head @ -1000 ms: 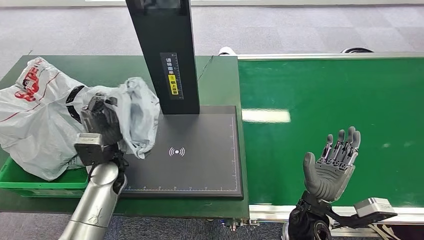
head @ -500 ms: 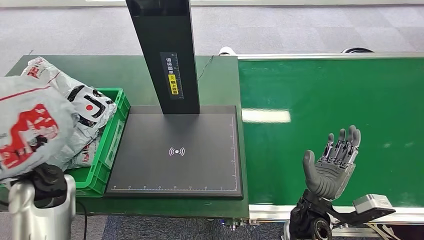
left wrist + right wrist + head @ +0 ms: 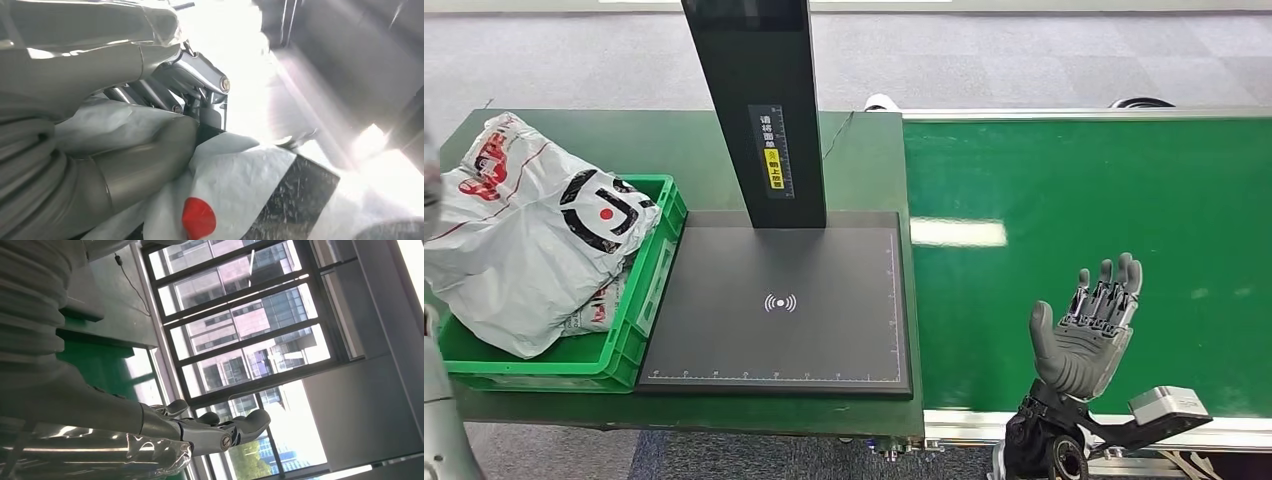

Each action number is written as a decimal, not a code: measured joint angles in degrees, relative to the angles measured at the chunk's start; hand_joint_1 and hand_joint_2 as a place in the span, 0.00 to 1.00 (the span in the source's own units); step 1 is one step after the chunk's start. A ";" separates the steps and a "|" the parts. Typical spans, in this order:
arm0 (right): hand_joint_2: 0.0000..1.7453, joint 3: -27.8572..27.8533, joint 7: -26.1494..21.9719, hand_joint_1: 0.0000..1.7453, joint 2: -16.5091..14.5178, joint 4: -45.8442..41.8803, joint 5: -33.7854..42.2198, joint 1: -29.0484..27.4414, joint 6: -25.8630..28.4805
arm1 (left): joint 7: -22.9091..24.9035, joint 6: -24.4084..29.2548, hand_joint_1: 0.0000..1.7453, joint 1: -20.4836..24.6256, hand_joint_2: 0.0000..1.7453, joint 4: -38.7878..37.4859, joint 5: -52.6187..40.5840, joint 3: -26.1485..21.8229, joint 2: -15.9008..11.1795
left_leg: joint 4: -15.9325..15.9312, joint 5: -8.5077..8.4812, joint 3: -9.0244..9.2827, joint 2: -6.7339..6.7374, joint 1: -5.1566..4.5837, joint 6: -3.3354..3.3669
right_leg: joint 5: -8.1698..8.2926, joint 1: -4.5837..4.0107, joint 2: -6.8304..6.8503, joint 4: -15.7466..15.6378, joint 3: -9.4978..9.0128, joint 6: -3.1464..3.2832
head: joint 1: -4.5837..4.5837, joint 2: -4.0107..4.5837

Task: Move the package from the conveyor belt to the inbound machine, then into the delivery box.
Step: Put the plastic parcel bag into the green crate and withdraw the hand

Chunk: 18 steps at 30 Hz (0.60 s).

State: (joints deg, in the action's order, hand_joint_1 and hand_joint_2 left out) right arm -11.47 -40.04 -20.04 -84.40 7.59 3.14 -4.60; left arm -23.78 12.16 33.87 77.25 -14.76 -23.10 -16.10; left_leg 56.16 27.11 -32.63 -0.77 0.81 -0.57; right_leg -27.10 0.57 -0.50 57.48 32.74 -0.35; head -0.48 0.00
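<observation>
White plastic package [image 3: 519, 250], red and black print: lies in green crate [image 3: 649, 300] at left end of table [image 3: 864, 170], beside black scanner pad [image 3: 779, 305]. Left hand [image 3: 125, 150]: thumb and fingers [image 3: 200, 82] pressed against white package film, gripping it. Right hand [image 3: 1084, 335]: raised over green conveyor belt [image 3: 1084, 200], fingers straight, slightly apart, holding nothing.

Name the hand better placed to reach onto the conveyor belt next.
Right. The right hand hangs open above the near edge of the green conveyor belt. The left hand is far over at the green crate, gripping a white package.
</observation>
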 joint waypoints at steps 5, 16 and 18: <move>1.00 -0.11 0.00 0.00 0.00 -0.02 0.15 -0.33 -0.03 | 0.27 0.50 1.00 5.63 1.00 -8.77 -2.87 3.31 -0.53 | 0.00 -0.02 0.01 0.36 -0.01 -0.03 | 0.12 0.00 -0.35 0.01 0.09 0.08 | -0.03 0.00; 1.00 -0.16 0.00 0.00 0.00 -0.05 0.15 -0.47 0.26 | 2.50 -0.55 1.00 7.60 1.00 -15.57 -10.57 6.67 -1.01 | -0.02 0.00 -0.03 0.32 0.01 -0.06 | 0.08 -0.02 -0.34 0.01 0.14 0.09 | -0.02 0.00; 1.00 -0.15 0.00 0.00 0.00 -0.18 0.16 -0.52 0.60 | 2.51 0.93 1.00 6.02 1.00 -17.19 -16.97 8.56 -0.68 | -0.02 0.00 -0.02 0.33 -0.02 -0.06 | 0.08 0.01 -0.35 0.01 0.10 0.09 | -0.02 0.00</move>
State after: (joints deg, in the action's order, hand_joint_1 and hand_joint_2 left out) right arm -11.62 -40.04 -20.04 -84.57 7.75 2.62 -4.01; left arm -21.27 13.09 39.90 60.06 -31.73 -14.55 -16.78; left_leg 56.14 27.10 -32.65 -0.43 0.79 -0.63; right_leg -27.01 0.58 -0.86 57.49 32.84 -0.26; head -0.50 0.00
